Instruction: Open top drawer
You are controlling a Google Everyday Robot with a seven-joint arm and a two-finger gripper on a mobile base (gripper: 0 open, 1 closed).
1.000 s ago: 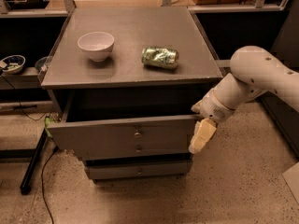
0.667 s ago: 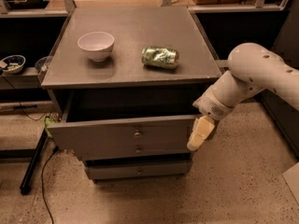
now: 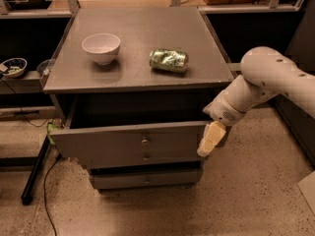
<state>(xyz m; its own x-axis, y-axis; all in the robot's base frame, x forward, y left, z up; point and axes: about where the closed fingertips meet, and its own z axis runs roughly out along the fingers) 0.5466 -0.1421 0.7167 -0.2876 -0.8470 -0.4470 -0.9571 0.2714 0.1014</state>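
A white bowl (image 3: 101,47) stood upright on the left of the grey top (image 3: 142,26), and a crushed green can (image 3: 169,60) lay on its side to the right of it, the two apart. At far left a small dish (image 3: 13,67) sat on a dark shelf, and a black cable (image 3: 46,183) trailed over the speckled floor (image 3: 246,200) beside a black bar (image 3: 33,176). The gripper (image 3: 205,149) hung below the top's right front corner, above that floor.

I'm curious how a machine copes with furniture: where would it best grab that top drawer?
Probably by the small metal knob at the centre of the top drawer, coming straight from the front, though the open drawer's front can be pinched by its free top edge too. The pincer hangs at the front's right end.
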